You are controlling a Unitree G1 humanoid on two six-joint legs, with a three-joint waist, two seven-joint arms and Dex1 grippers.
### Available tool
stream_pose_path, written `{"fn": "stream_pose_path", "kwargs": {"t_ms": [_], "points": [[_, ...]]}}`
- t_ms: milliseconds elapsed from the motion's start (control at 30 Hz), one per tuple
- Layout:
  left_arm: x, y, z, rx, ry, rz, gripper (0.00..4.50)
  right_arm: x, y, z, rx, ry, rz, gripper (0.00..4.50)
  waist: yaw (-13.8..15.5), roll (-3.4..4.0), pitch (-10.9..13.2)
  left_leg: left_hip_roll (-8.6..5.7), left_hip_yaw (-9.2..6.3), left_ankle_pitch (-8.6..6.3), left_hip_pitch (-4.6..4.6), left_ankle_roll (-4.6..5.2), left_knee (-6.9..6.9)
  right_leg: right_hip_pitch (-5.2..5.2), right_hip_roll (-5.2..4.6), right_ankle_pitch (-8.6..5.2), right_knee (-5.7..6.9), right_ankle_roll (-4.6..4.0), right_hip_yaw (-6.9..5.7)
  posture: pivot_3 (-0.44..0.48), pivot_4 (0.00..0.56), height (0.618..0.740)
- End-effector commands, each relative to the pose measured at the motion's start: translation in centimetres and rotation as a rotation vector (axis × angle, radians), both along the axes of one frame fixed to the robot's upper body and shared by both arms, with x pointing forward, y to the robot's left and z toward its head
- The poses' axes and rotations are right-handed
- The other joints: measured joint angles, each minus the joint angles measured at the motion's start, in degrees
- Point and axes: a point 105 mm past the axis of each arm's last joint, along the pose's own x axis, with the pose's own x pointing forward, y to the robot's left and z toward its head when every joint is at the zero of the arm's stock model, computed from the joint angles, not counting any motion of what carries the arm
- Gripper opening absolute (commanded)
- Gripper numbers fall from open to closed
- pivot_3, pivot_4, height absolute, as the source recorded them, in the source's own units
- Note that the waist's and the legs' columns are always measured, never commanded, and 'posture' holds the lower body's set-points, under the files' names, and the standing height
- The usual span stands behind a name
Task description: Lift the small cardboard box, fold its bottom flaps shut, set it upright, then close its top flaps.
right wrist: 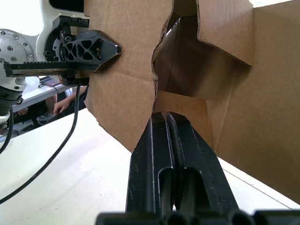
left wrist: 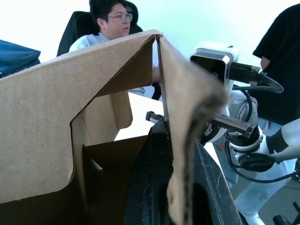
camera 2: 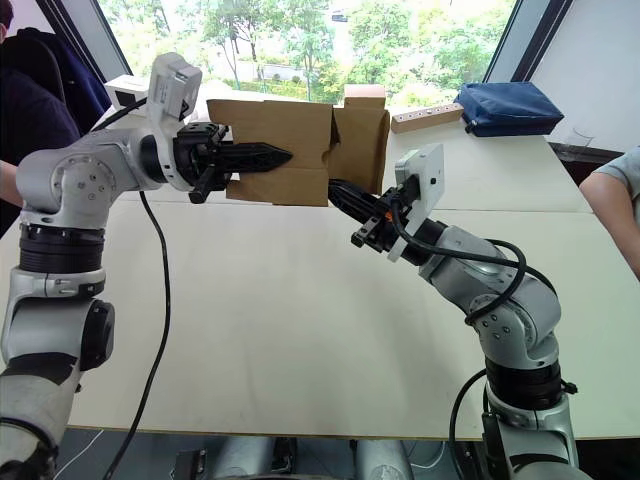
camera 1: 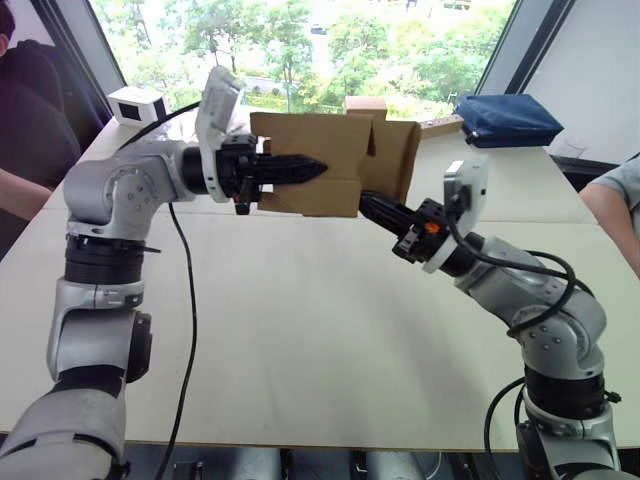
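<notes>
The left gripper is clamped on a wall of the small cardboard box, one finger outside the panel and one inside. The right gripper has its two fingers pressed together with nothing between them, the tips touching the box's lower right edge. The box is held in the air above the far part of the table, between both arms. Its long axis runs left to right, and an open end with loose flaps faces the right gripper.
</notes>
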Motion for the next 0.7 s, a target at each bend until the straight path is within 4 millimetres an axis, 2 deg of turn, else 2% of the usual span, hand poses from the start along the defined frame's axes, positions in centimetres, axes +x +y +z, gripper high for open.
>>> {"fn": "stream_pose_path", "kwargs": {"t_ms": [33,167,267,367,467,567,700], "points": [[-0.4,0.5,1.2,-0.035,-0.052,0.004,0.0,-2.1,-0.5,2.3,0.032,-0.046,0.079,0.02,0.05,0.01,0.0,0.0,0.0,0.0,0.0,0.0,0.0,0.0,-0.01,0.0,0.0,0.0,0.0,0.0,0.15,0.74],[-0.7,0.7,1.7,-0.055,-0.052,-0.003,0.0,-3.1,-2.0,3.7,0.054,-0.039,0.091,0.02,0.04,0.01,0.01,0.0,0.0,0.0,-0.02,0.0,0.0,0.0,-0.05,0.0,0.0,0.0,-0.01,0.0,0.15,0.74],[-0.7,0.7,1.7,-0.065,-0.049,-0.002,0.0,-2.5,-4.5,5.0,0.125,-0.033,0.03,0.02,0.03,0.0,0.0,0.0,0.0,0.0,0.0,0.0,0.0,0.0,-0.05,0.0,0.0,0.0,-0.01,0.0,0.15,0.74],[-0.6,0.6,1.8,-0.072,-0.047,0.0,0.0,-1.9,-5.7,5.6,0.167,-0.031,-0.012,0.02,0.05,0.0,0.0,0.0,0.01,0.0,0.0,0.01,0.0,0.01,-0.05,0.0,0.0,0.0,-0.01,0.0,0.15,0.74],[-0.6,0.6,1.9,-0.079,-0.044,-0.001,0.0,-0.4,-7.9,6.0,0.275,-0.017,-0.083,0.02,0.01,0.0,0.0,0.0,0.01,0.0,0.0,0.01,0.0,0.01,-0.05,0.0,0.0,0.0,-0.01,0.0,0.15,0.74],[-0.8,0.5,2.3,-0.098,-0.043,-0.017,0.0,1.7,-9.4,5.4,0.325,-0.003,-0.185,0.02,0.01,0.01,0.0,0.0,0.02,0.0,0.0,0.01,0.0,0.0,-0.04,0.0,0.0,0.0,0.0,0.0,0.15,0.74],[-1.2,0.3,2.8,-0.116,-0.044,-0.035,0.0,4.0,-10.0,4.5,0.405,0.017,-0.247,0.02,-0.07,0.01,0.0,0.0,0.02,0.0,0.0,0.01,0.0,0.0,-0.03,0.01,0.0,0.01,0.0,0.0,0.15,0.74]]}}
